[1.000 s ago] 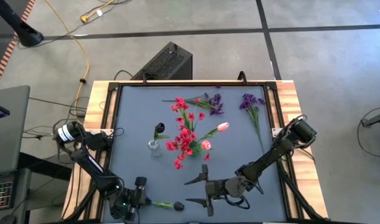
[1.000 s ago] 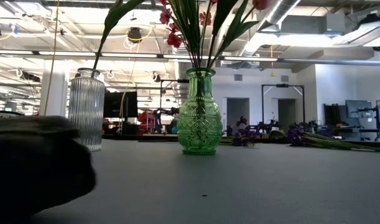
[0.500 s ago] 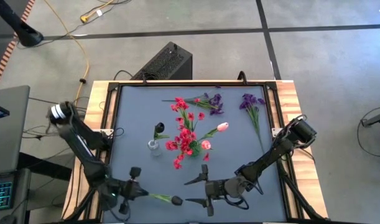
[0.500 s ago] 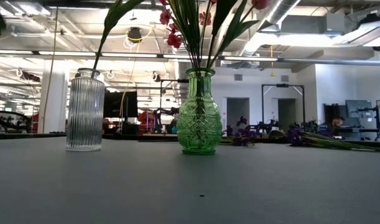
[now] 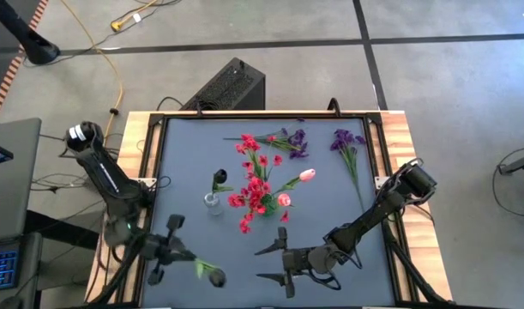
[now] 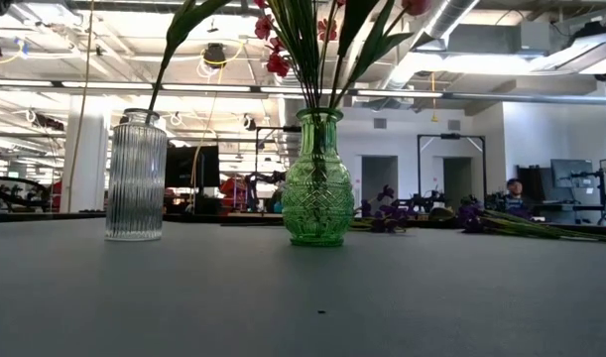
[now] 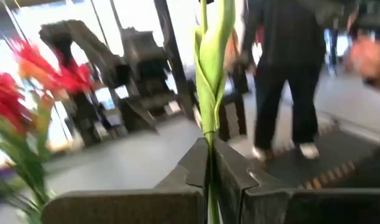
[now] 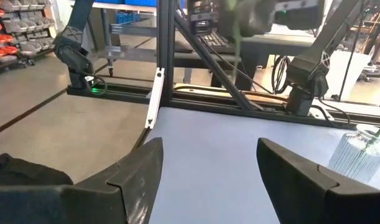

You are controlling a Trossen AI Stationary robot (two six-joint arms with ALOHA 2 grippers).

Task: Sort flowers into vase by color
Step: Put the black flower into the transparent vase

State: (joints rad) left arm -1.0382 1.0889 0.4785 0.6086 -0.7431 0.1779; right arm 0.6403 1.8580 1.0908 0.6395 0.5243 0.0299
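Since a second ago the left arm has lifted from the table's near-left corner and swung back, so the dark blur that filled the low view's left side is gone. The left gripper (image 5: 177,255) is clamped on the green stem of a dark tulip (image 5: 215,277), carried above the near-left part of the grey table (image 5: 364,257); its wrist view shows the stem (image 7: 209,124) pinched between the two closed fingers (image 7: 233,171).

The right gripper (image 5: 274,262) hovers near the table's front middle, its fingers (image 8: 134,168) spread wide with nothing between them.

The ribbed clear vase (image 6: 136,176) stands left of the green glass vase (image 6: 318,178), the two near each other around the middle of the mat. The clear vase holds one dark tulip (image 5: 219,178); the green one holds red blossoms (image 5: 257,193) and pink tulips (image 5: 307,175). Purple flowers (image 5: 346,142) and a mixed red-and-purple bunch (image 5: 279,142) lie flat along the far edge.

The table has a wooden border (image 5: 131,137). Beyond it lies a grey concrete floor with a yellow cable (image 5: 116,51). The low view looks into a bright workshop, where a person (image 6: 517,193) shows far off at the right.
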